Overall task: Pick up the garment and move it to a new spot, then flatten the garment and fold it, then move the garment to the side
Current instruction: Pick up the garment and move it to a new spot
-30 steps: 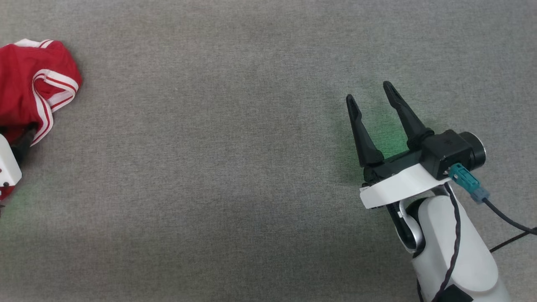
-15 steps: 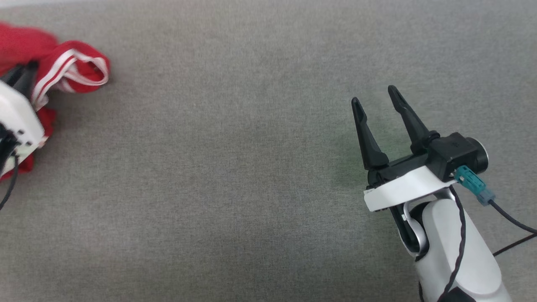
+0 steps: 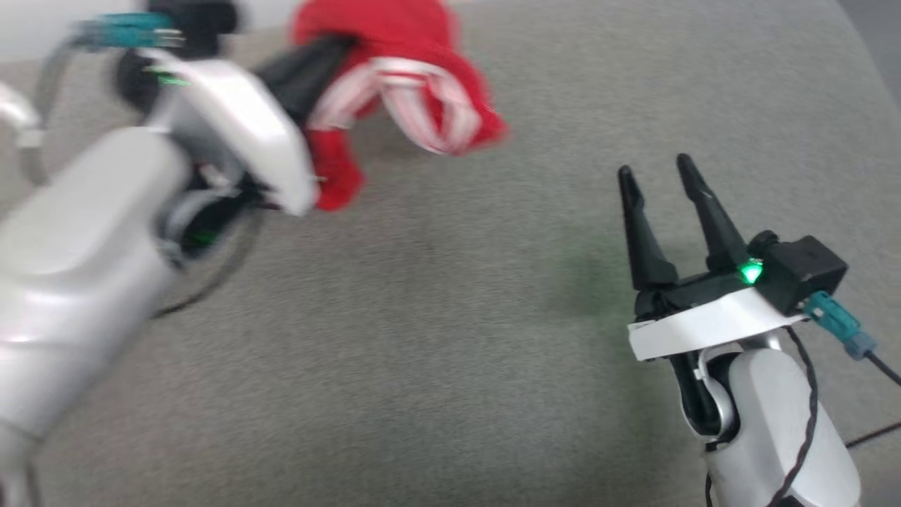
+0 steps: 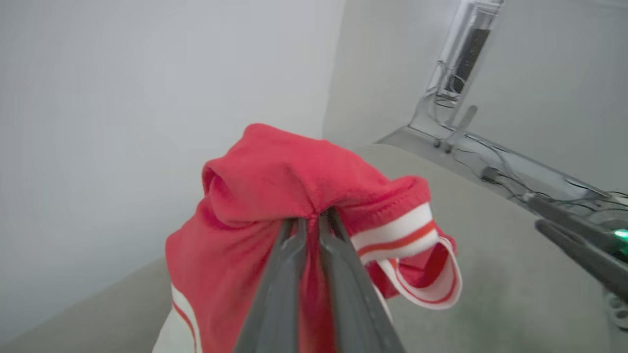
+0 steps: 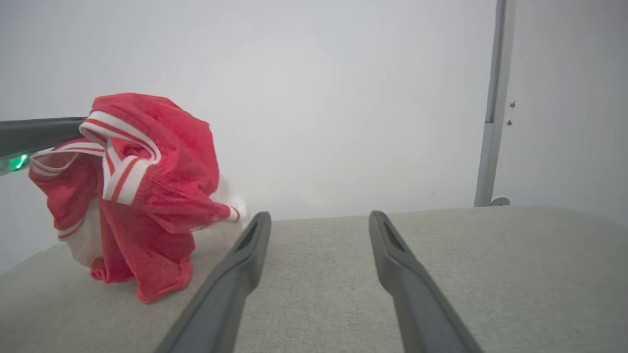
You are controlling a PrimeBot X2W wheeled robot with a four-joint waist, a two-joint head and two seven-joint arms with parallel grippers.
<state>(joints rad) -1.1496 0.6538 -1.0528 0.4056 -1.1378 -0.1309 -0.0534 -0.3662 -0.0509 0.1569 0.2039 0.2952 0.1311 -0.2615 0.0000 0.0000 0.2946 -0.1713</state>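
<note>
The garment is a bunched red shirt with white-and-red striped trim, hanging above the grey cloth surface at the top middle of the head view. My left gripper is shut on it, dark fingers pinching a red fold, as the left wrist view shows at the garment and my left gripper. In the right wrist view the garment dangles at the left with its lower end near the surface. My right gripper stands open and empty at the right, fingers pointing away; my right gripper is apart from the shirt.
The grey fabric surface spreads under both arms, with its far edge and rounded corner near a pale wall. A stand with cables is on the floor beyond the surface. A black cable trails from my right wrist.
My left gripper closed on the garment and lifted it, carrying it rightward and up toward the middle. The head camera has shifted. My right gripper stayed open and moved a little, rising slightly.
</note>
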